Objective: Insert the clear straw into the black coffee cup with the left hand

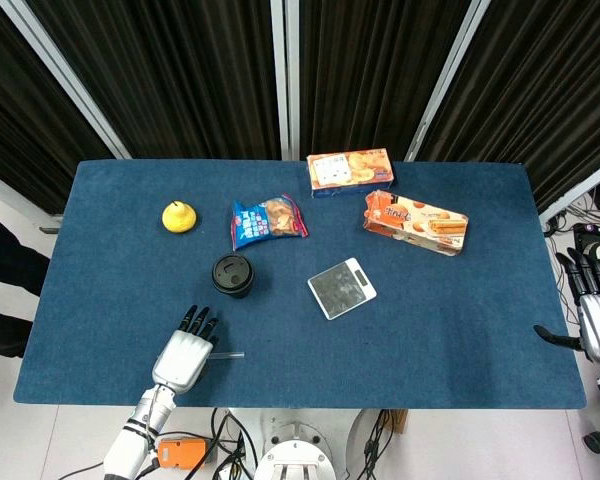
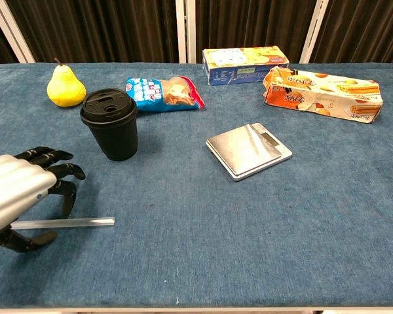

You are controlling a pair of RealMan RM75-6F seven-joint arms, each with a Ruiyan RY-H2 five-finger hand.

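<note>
The left hand is poised, fingers parted (nothing gripped), over the clear straw at lower left; it should be pinched mid-length for the black coffee cup.

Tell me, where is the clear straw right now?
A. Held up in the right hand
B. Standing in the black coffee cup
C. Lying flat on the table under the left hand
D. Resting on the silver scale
C: the clear straw lies flat on the blue table, with the left hand arched over its end; the black coffee cup has nothing in its lid.
</note>
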